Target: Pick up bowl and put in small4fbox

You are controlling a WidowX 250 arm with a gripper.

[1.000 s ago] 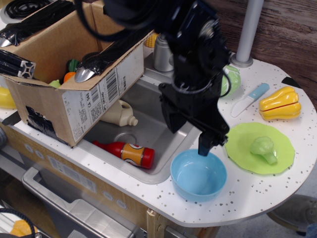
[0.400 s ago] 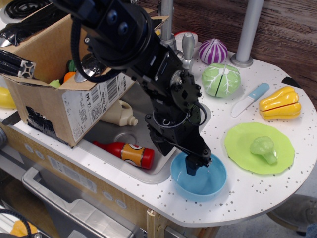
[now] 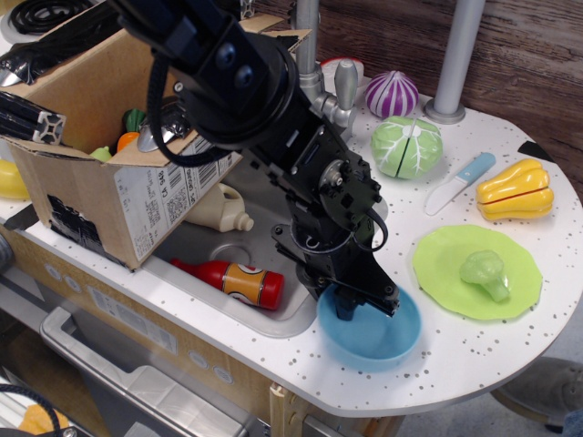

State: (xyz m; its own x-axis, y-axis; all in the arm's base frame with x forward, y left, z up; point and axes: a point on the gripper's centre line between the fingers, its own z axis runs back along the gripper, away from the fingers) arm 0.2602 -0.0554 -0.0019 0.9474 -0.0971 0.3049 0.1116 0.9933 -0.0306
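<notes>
A white speckled counter (image 3: 510, 346) with a sunken metal sink (image 3: 273, 246) fills the frame, backed by dark wood panelling at the upper right.

At the upper left sits the small4fbox (image 3: 118, 155), its flaps open and edged in black tape, the barcode label facing the sink; some toy items show inside it. Below it, in the sink, lie a cream bottle (image 3: 219, 211) and a red ketchup bottle (image 3: 232, 280).

The black arm reaches from the upper left down across the sink to lower centre. The gripper (image 3: 351, 305) is down at the far-left rim of the bowl (image 3: 373, 335), which rests on the counter just right of the sink's corner. One finger appears to dip inside the bowl; whether the jaws have pinched the rim or stand apart I cannot tell, as the arm's bulk hides the tips.

Right of the bowl, a lime-green plate (image 3: 446, 273) carries a green broccoli piece (image 3: 483, 271). Above lie a halved cabbage (image 3: 406, 146), a purple onion (image 3: 392, 93), a blue-handled knife (image 3: 460, 180) and a yellow squash (image 3: 515, 189).

The step in hand looks like the grasp: the bowl is not yet lifted. Next, I judge, the fingers must close firmly on the thin rim, then raise the bowl high enough to clear the sink and the box wall, travel up-left, and release it over the box opening. A shallow rim grip may let the bowl tilt or slip.
</notes>
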